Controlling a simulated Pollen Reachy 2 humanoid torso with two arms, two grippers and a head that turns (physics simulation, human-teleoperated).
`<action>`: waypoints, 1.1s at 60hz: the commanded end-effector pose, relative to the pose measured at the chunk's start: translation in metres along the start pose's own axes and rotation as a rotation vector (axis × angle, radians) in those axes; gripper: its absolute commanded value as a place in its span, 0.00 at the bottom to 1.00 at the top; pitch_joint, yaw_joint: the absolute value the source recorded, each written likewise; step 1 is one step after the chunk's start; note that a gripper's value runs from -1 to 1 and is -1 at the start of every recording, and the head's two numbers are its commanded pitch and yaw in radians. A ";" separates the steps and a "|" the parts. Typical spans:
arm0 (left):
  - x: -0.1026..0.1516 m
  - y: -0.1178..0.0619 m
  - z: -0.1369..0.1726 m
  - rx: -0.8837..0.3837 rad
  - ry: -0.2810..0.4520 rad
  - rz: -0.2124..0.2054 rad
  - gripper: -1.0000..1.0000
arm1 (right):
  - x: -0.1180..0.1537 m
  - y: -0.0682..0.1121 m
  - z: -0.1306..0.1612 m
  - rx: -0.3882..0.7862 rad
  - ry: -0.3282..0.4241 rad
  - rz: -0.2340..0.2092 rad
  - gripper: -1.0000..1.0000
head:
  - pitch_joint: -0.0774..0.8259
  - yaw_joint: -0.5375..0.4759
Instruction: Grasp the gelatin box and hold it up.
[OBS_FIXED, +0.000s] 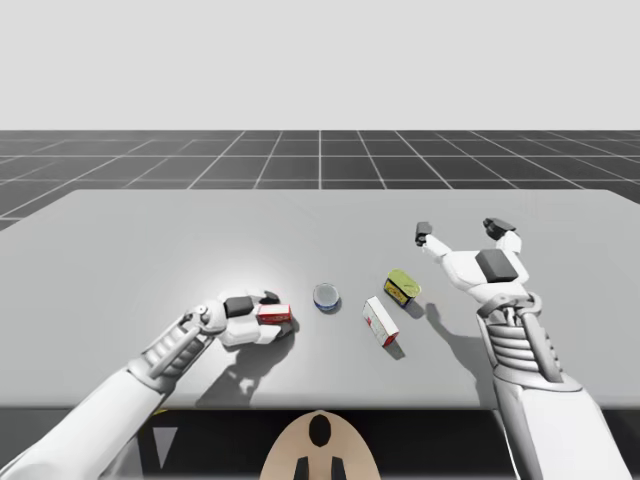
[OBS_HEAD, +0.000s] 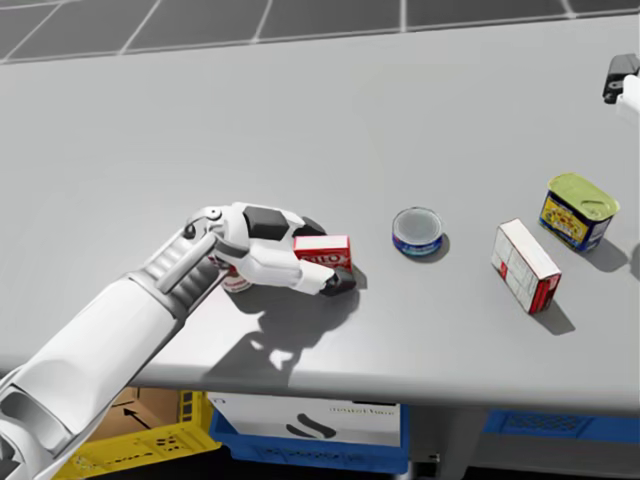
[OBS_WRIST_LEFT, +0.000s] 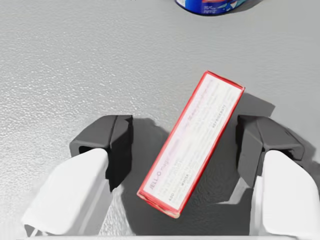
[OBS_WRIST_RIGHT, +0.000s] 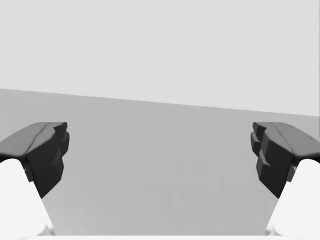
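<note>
Grey table (OBS_FIXED: 120, 250); high view, lower left: left gripper (OBS_FIXED: 276, 314) straddles the gelatin box (OBS_FIXED: 270, 313); right gripper (OBS_FIXED: 458, 232) spread, idle; left wrist view: box skewed between released fingers (OBS_WRIST_LEFT: 117, 145), untouched; it should square up before closing.

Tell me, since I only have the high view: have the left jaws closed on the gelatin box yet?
Observer: No. The left wrist view shows the gelatin box between the open left jaws, with a gap at each side.
Operator: Is it square to them?
Observer: No, it lies diagonally across the gap, flat on the table.
Operator: Anything in the right jaws?
Observer: Nothing; the right wrist view shows them wide open above the table.
</note>
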 end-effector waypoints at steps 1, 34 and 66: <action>-0.012 -0.005 -0.004 -0.079 0.088 -0.042 1.00 | 0.001 -0.001 0.000 -0.002 -0.002 -0.001 0.00 | 0.87 0.71; -0.014 -0.015 0.003 -0.072 0.084 -0.108 1.00 | -0.002 -0.003 -0.003 -0.011 -0.003 0.006 0.00 | 0.52 0.73; 0.035 -0.005 0.062 0.050 -0.077 -0.141 1.00 | -0.003 -0.010 -0.005 0.012 0.032 0.027 0.00 | 0.39 0.73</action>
